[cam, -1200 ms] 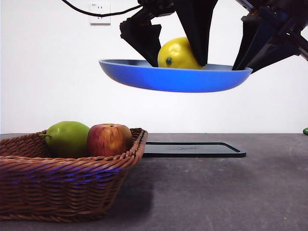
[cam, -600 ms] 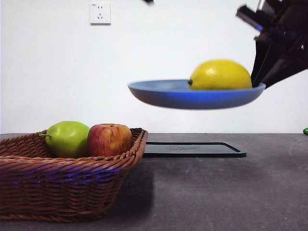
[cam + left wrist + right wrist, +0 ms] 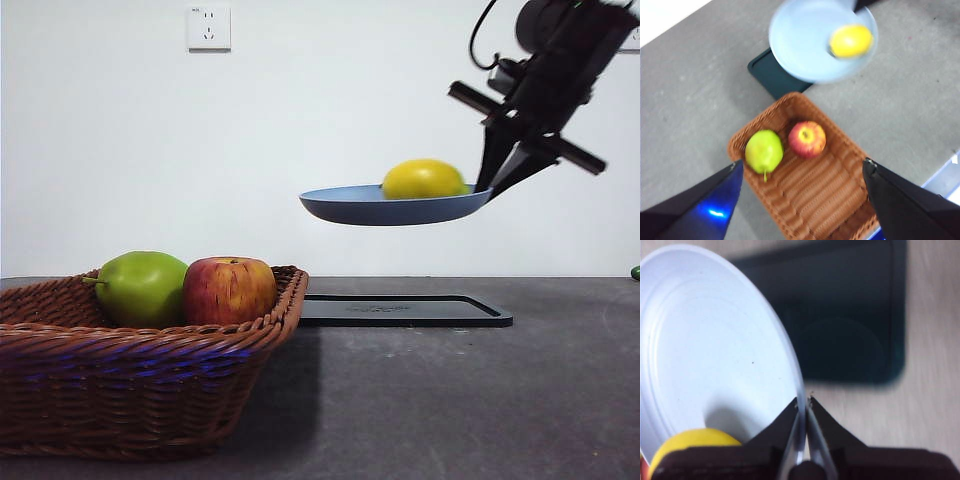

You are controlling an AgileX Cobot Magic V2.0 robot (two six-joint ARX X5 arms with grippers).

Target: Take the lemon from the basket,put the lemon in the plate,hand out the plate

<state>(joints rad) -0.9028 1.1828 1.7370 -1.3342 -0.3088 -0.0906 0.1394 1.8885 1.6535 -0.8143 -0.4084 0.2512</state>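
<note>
Right hand [image 3: 495,182] pinches the rim of the plate [image 3: 350,205] held aloft above the desk [image 3: 480,400], lemon [image 3: 424,179] resting near the grip: keep the plate level while extending, lest the fruit roll.

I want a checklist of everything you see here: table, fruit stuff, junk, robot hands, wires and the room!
Surface: grey table, bare in front.
Lemon: lemon lies in the plate, near the gripped side.
Plate: held in the air above the black tray.
Basket: basket holds a green fruit and an apple.
Clutter: small green thing at the table's edge.
Grippers: right gripper clamps the plate's rim; left gripper open, high above the basket.
Cables: black cable on the arm.
Surroundings: white wall, socket.
</note>
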